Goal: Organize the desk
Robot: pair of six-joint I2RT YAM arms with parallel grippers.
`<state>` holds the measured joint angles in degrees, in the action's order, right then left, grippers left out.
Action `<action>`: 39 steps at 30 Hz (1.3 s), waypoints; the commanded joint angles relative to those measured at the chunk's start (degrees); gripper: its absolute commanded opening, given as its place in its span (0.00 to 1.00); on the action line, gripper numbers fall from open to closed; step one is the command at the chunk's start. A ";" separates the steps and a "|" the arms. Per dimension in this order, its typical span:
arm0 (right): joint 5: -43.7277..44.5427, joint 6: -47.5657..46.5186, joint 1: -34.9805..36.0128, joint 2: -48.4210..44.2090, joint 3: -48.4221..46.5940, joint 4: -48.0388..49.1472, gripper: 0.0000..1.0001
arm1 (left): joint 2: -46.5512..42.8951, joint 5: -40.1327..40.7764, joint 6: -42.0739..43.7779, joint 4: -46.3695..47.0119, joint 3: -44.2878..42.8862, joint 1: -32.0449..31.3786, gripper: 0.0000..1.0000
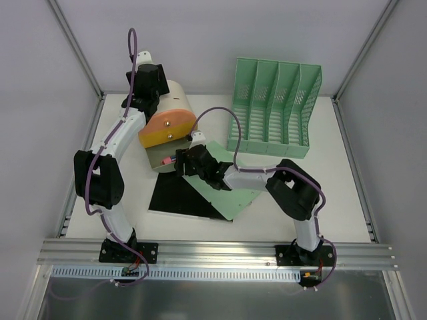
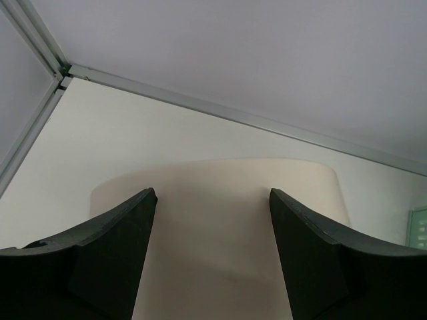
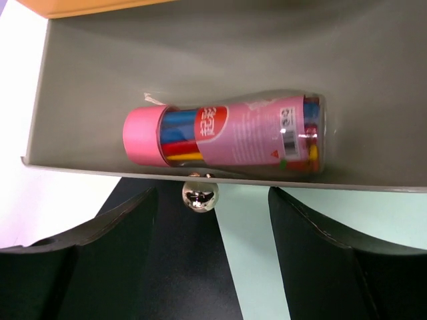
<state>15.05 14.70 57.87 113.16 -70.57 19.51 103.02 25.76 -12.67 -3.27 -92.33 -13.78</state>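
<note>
The white desk (image 1: 333, 193) carries a small cream cabinet (image 1: 179, 100) with an orange drawer front (image 1: 167, 130). Its grey lower drawer (image 3: 200, 53) is pulled out and holds a pink-capped tube of coloured markers (image 3: 227, 137), also seen from the top (image 1: 167, 160). My right gripper (image 3: 213, 193) is open, its fingers on either side of the drawer's shiny round knob (image 3: 200, 195) without touching it. My left gripper (image 2: 212, 193) is open over the cream cabinet top (image 2: 220, 227), at the cabinet's back left (image 1: 152, 87).
A green slotted file rack (image 1: 273, 110) stands at the back right. A black sheet (image 1: 177, 197) and a light green sheet (image 1: 233, 193) lie overlapped under the right arm. Grey walls close in the back and sides.
</note>
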 commanded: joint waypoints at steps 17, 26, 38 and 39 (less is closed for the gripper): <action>-3.45 -0.99 -3.55 10.58 -14.25 6.41 0.72 | -0.98 -5.63 -2.72 -6.31 5.06 0.25 0.57; -1.87 -2.92 -3.81 13.84 -14.96 14.58 0.73 | -2.91 -6.60 -2.01 -6.49 6.55 0.16 0.47; 3.23 -4.94 -4.08 15.59 -15.13 23.11 0.73 | -3.62 -7.39 -2.45 -7.80 7.08 0.16 0.44; 3.49 -4.86 -4.08 15.94 -15.56 23.38 0.73 | -3.62 -7.48 -2.45 -7.89 7.08 0.07 0.44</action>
<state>14.24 11.73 54.35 128.07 -83.20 34.24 99.20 22.57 -13.52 -2.15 -87.85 -12.69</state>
